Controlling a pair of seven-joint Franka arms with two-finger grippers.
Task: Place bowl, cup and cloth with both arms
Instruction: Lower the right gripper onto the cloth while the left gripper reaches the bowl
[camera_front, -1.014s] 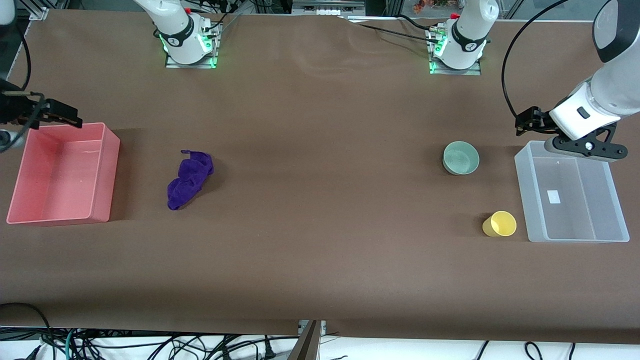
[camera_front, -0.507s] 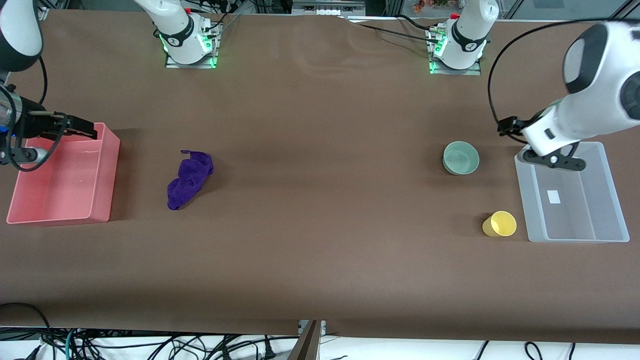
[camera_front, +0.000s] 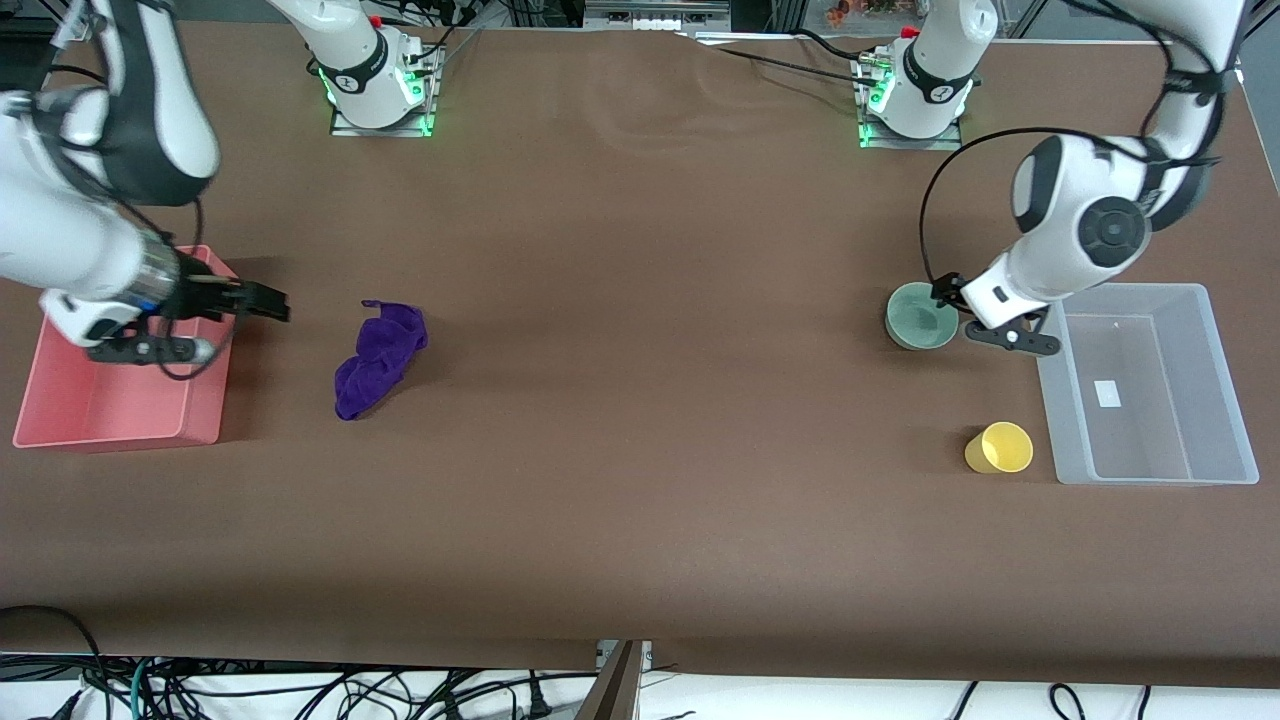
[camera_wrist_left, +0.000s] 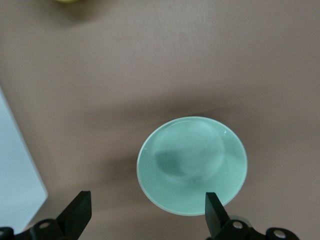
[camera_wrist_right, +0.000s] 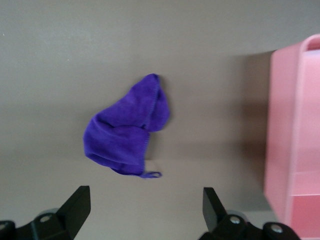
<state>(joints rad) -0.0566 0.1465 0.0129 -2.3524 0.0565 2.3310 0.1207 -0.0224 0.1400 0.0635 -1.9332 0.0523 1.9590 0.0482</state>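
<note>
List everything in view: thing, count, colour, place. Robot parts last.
bowl: one, mint green, on the table beside the clear bin.
cup: one, yellow, nearer the front camera than the bowl.
cloth: one, purple, beside the pink bin.
pink bin: one, right arm's end.
clear bin: one, left arm's end.
table: one, brown.
left tool: black, open, over the bowl's edge.
right tool: black, open, between pink bin and cloth.

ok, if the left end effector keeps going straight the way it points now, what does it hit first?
Most likely the bowl: the left end effector, fingers open, points down at it, one finger over its rim. Height above it is unclear.
</note>
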